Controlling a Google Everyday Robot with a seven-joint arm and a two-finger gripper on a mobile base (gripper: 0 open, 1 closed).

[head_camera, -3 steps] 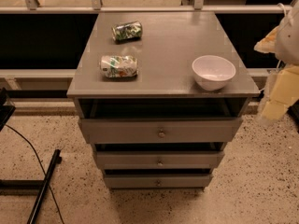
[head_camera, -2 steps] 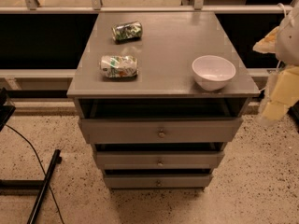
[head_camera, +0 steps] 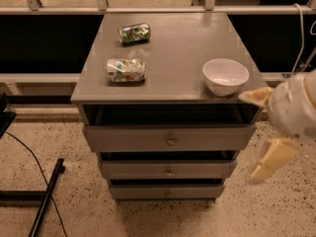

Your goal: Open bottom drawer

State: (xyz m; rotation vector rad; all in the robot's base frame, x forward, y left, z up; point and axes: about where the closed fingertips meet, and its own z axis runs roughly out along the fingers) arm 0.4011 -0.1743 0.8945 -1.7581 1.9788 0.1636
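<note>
The grey cabinet (head_camera: 163,53) has three drawers, each front set further back than the one above. The bottom drawer (head_camera: 148,191) is the slimmest front, down by the floor, with a small round knob (head_camera: 167,194) at its centre, and it sits shut. The mid-sized front (head_camera: 197,170) and the widest front (head_camera: 123,138) are above it. My gripper (head_camera: 249,138) is at the cabinet's right side, above tabletop height. It is open and empty: one pale fingertip (head_camera: 254,97) is by the top's right edge and the other fingertip (head_camera: 266,162) hangs lower.
A white bowl (head_camera: 225,76) stands at the cabinet top's front right. A white patterned can and a green can (head_camera: 134,32) lie on the left half. A black stand leg (head_camera: 47,196) and a cable lie on the speckled floor at left. A railing runs behind.
My gripper has come down and a little left along the cabinet's right side, still above tabletop height. The drawers, bowl and cans have not moved.
</note>
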